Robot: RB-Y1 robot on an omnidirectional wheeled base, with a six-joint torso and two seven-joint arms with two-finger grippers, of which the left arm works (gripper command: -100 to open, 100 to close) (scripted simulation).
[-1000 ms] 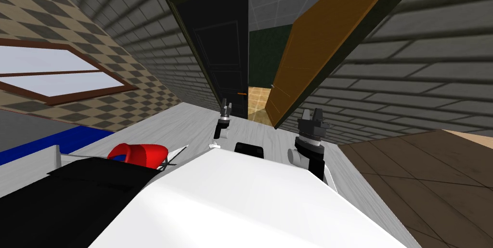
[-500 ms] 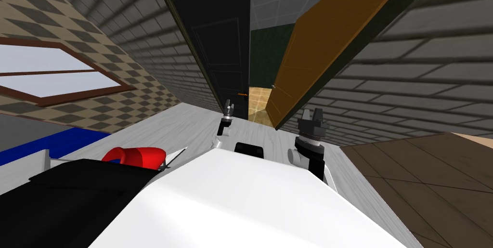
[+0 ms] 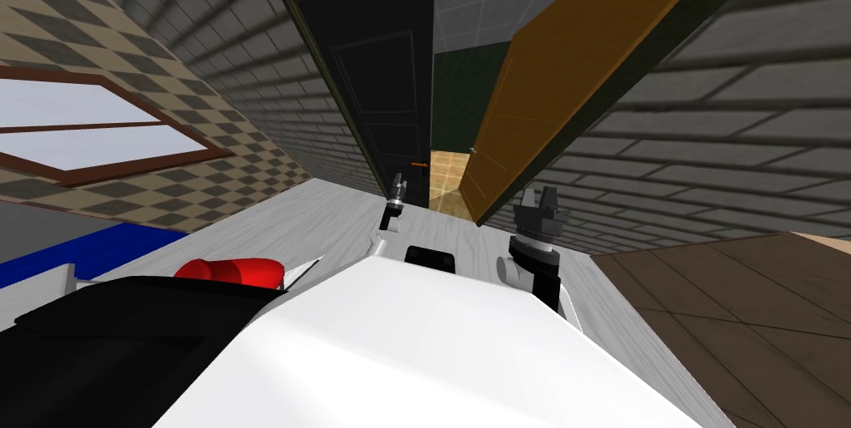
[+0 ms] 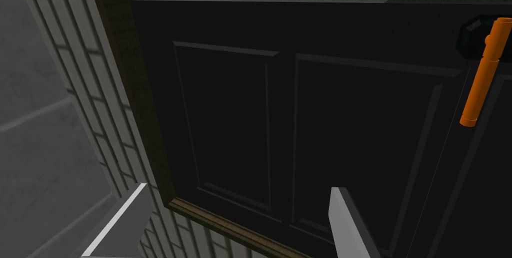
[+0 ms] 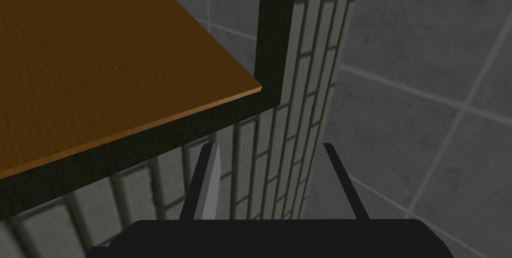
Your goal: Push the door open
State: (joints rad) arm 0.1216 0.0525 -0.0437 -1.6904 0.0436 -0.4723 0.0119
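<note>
Doorway access is by two leaves with a gap between them. The dark leaf (image 4: 300,119) stands on the left of the opening, straight ahead of the left tool (image 4: 239,192). The brown leaf (image 3: 565,66) stands on the right and is swung well clear of its frame (image 5: 272,34).

The left tool is held near the dark leaf's panelled face with its fingers apart and nothing between them. It is aimed nearer the hinge side than the orange handle (image 4: 480,74), which is mounted by the leaf's free edge. Contact with the leaf cannot be confirmed. The right tool (image 5: 271,147) is raised beside the brick wall (image 5: 295,135), below the brown leaf's corner, with its fingers also apart and empty.

Handling, as judged:
- The dark leaf is expected to behave as a stiff, fairly heavy slab that turns about its hinges and does not flex.
- No grasp is required. A flat push is sufficient, since the leaf appears unlatched.
- Force is best applied on the flat face close to the handle side, where leverage is greatest. A push near the hinges would be resisted strongly.
- The smooth face may let thin fingers slide, so contact should be kept square to the leaf.
</note>
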